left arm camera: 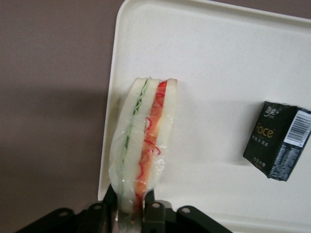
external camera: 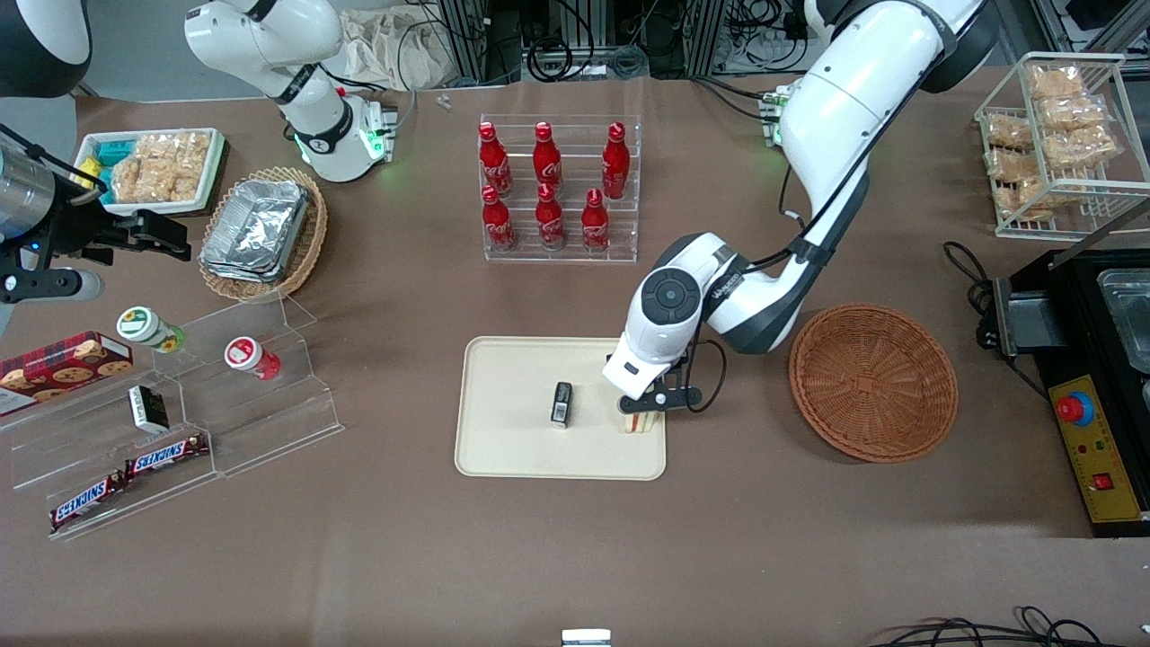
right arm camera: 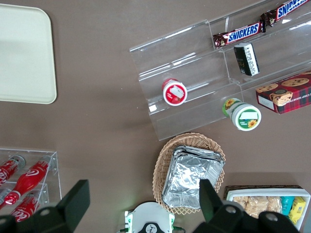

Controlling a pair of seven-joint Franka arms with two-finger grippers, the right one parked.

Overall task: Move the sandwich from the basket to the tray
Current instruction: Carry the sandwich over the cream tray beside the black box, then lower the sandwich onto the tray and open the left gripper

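- Front view: I see the gripper (external camera: 649, 415) low over the tray (external camera: 512, 449), at the edge nearest the basket (external camera: 873, 382). The sandwich (external camera: 640, 422) stands under it on the tray, beside a small black box (external camera: 561, 403).
- Left wrist view: my fingers (left arm camera: 153, 209) are pinched on one end of the sandwich (left arm camera: 144, 145), its wrapped wedge reaching over the tray (left arm camera: 218, 63); the black box (left arm camera: 281, 140) lies apart.
- Right wrist view: I see a tray corner (right arm camera: 24, 58), the clear shelves with snacks, the foil pack in its basket and red bottles.

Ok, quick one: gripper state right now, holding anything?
Gripper: shut on the sandwich, over the edge of the tray nearest the basket.
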